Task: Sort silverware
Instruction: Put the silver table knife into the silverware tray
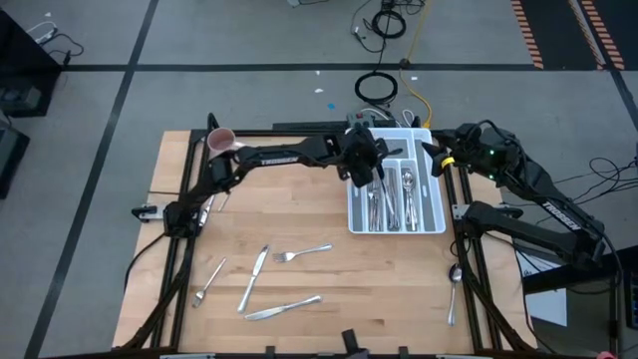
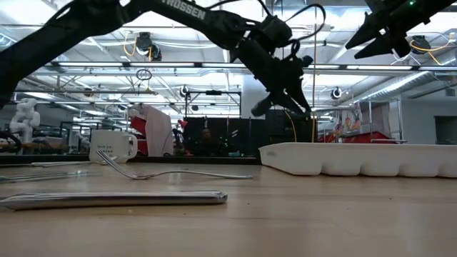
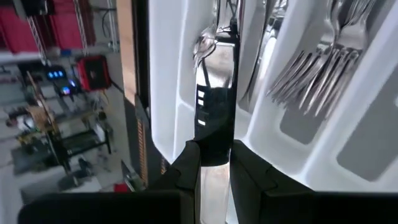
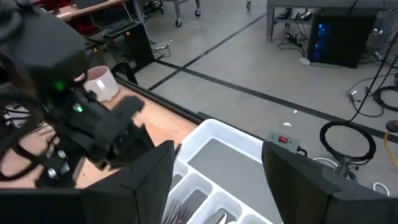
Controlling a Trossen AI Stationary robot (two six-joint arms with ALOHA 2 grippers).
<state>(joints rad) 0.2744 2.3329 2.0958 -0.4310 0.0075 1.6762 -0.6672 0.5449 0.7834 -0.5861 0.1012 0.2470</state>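
My left gripper (image 1: 367, 176) reaches over the white compartmented tray (image 1: 436, 214) at the table's far right, shut on a flat shiny piece of silverware (image 3: 215, 106) that looks like a knife. Forks (image 3: 314, 74) and other pieces lie in the tray's long compartments. Loose silverware rests flat on the wood: a fork (image 1: 206, 283), a knife (image 1: 254, 278), a second fork (image 1: 302, 253), a second knife (image 1: 284, 308) and a spoon (image 1: 454, 287). My right gripper (image 4: 217, 186) hangs open, holding nothing, above the tray's far right corner. My left gripper pinches one end of the flat shiny piece (image 3: 215, 138) between its two fingers (image 3: 186, 171). The fingers slant down from the table's left. The piece runs on forward, in line with them, over a long tray compartment (image 3: 177, 93). Whether its far end touches the tray, I cannot tell.
A pink-and-white mug (image 1: 219, 141) stands at the table's far left corner. Cables (image 1: 377, 88) lie on the floor beyond the far edge. Bare wood (image 1: 379, 289) shows between the loose pieces and the tray's near side.
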